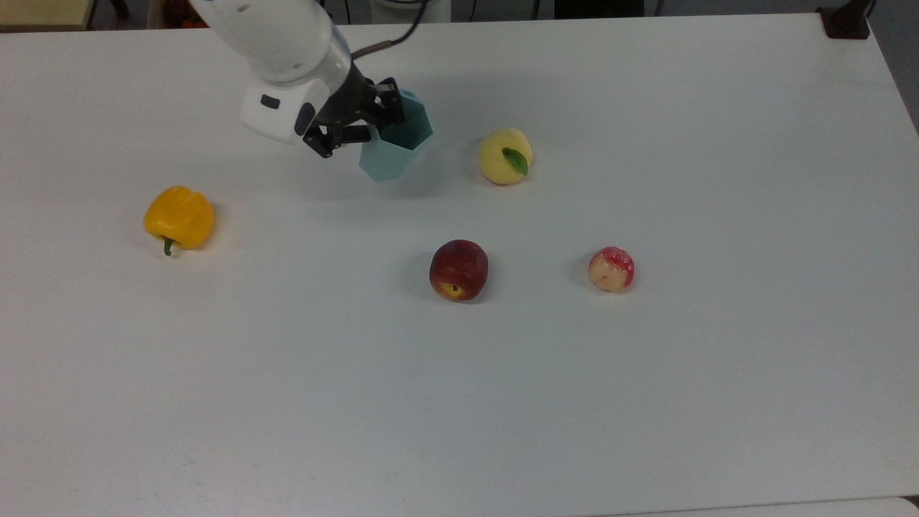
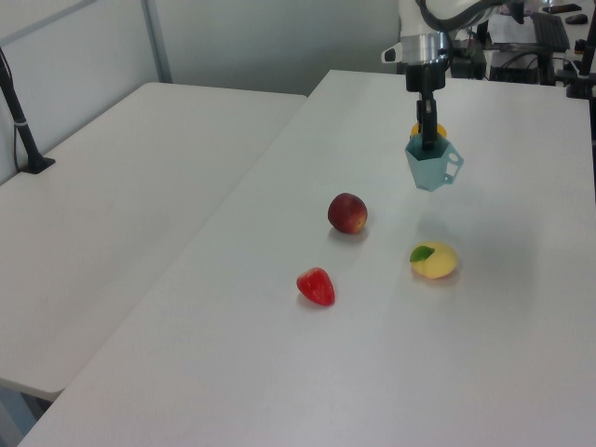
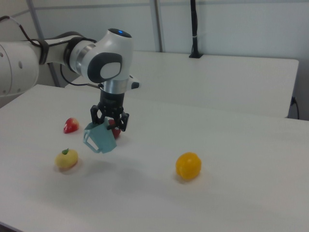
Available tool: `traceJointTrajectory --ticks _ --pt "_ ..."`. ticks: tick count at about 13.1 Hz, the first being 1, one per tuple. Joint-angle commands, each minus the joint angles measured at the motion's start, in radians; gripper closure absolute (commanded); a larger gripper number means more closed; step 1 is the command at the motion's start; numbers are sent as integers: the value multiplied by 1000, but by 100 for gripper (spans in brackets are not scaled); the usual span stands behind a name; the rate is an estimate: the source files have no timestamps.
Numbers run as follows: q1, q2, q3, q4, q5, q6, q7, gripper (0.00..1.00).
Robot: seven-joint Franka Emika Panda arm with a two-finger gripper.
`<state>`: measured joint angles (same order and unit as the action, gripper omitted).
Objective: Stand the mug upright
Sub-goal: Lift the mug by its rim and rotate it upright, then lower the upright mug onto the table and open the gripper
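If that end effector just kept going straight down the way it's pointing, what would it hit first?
The end effector points down, gripping the mug by its rim. Below looks like bare table, so the mug's base would probably touch first.

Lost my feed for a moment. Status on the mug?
Gripper shut on the mug's rim. Mug lifted off the table, mouth up, slightly tilted. Yellow fruit beside it, apart; nothing in the way.
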<state>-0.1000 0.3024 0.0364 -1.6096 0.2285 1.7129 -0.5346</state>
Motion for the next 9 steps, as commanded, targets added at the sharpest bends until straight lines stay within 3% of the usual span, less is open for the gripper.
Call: traceJointTrajectory --ticks 1,6,9 --pt "-47 19 -7 -15 76 19 -252 100" --pt "-105 102 -7 -12 156 24 -329 100" --pt "-101 125 -7 -13 158 66 -455 100"
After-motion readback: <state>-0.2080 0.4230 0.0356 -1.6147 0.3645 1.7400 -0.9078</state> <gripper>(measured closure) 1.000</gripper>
